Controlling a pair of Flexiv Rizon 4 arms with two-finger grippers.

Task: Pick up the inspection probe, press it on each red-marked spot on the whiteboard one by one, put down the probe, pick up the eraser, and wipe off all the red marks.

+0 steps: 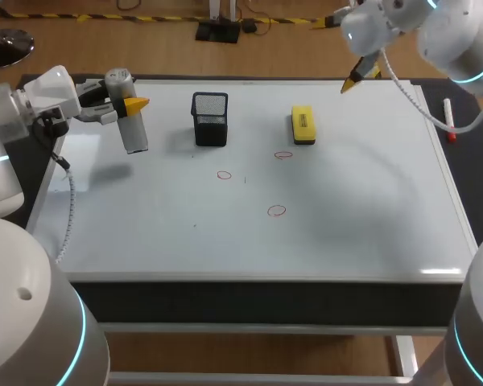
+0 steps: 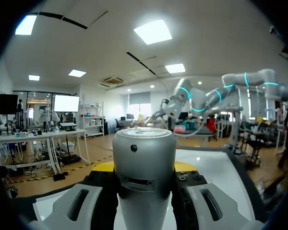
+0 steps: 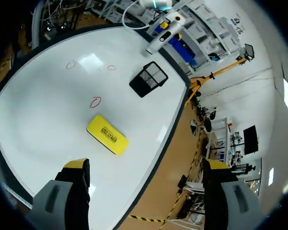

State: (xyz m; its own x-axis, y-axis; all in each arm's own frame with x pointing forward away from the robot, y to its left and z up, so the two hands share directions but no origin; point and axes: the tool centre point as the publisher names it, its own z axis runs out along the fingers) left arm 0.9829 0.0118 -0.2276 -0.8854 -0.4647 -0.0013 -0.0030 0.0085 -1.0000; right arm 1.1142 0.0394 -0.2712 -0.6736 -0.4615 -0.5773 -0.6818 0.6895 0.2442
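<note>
The left gripper [image 1: 134, 105] is clamping the inspection probe [image 1: 134, 133] at the whiteboard's [image 1: 346, 225] ten o'clock and is needing a plumb, gentle descent onto the nearest red mark [image 1: 224, 174] at four o'clock, while the right gripper [image 1: 362, 76] is hanging wide open, empty.

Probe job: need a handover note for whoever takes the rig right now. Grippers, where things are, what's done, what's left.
Left gripper: shut on the probe, held above the far-left part of the whiteboard, away from the marks.
Right gripper: open, empty, above the far-right edge.
Eraser: flat on the board, to the right of the mesh cup.
Red marks: all three unwiped, mid-board.
Done: probe picked up. Cannot tell whether any mark has been pressed.
Left: press the marks, put down the probe, take the eraser, wipe.
</note>
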